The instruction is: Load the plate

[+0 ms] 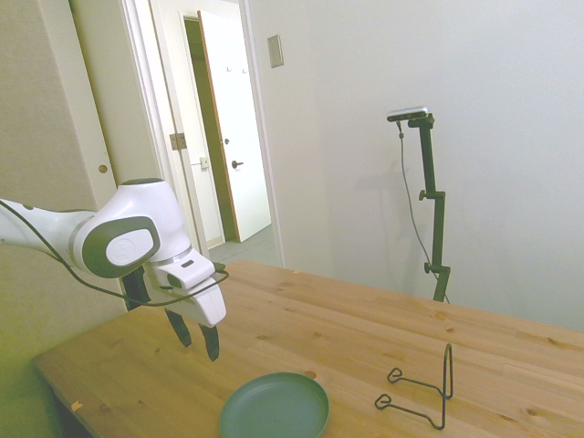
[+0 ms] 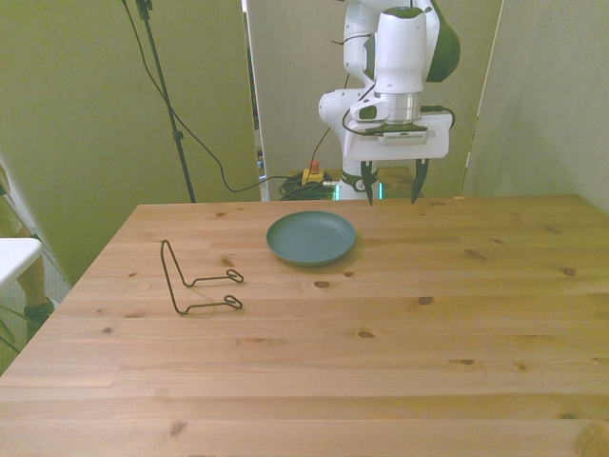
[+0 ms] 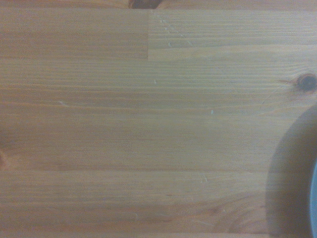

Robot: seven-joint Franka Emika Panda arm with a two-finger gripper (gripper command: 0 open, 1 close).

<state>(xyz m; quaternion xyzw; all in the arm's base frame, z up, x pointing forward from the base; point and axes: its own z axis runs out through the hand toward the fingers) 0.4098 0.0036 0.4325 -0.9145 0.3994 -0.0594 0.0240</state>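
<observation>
Wrist view: bare plank grain fills the frame; a dark curved band at one edge is probably the plate's [image 3: 314, 198] rim and its shadow, but it is too soft to be sure. So the camera looks at table [image 3: 148, 124] wood, with the plate only at the margin of its sight.

Front view, nearest to the lens first. The wire stand [image 2: 195, 279] sits well off from the claw, toward the front view's left and nearer the lens, resting on two looped feet with its tall bar upright. It holds nothing.

Next, the plate [image 2: 311, 236]. It lies flat on the table [image 2: 381, 362], right way up, touching nothing. From the claw [image 2: 391, 197] it is lower, offset toward the front view's left and a little toward the lens. Being round, it has no long axis, so any rim approach serves.

Farthest, the claw hangs above the table's far edge with fingers spread, pointing straight down, gripping nothing. Side view agrees: claw [image 1: 197, 339] in the air, clear of the wood, plate [image 1: 274, 406] below and beside it, stand [image 1: 422, 391] beyond the plate.

Judgement: the task is at its start. The coming move turns on that sideways offset; the claw must shift over the near rim, then descend. The low rim looks like a thin, shallow grip.
</observation>
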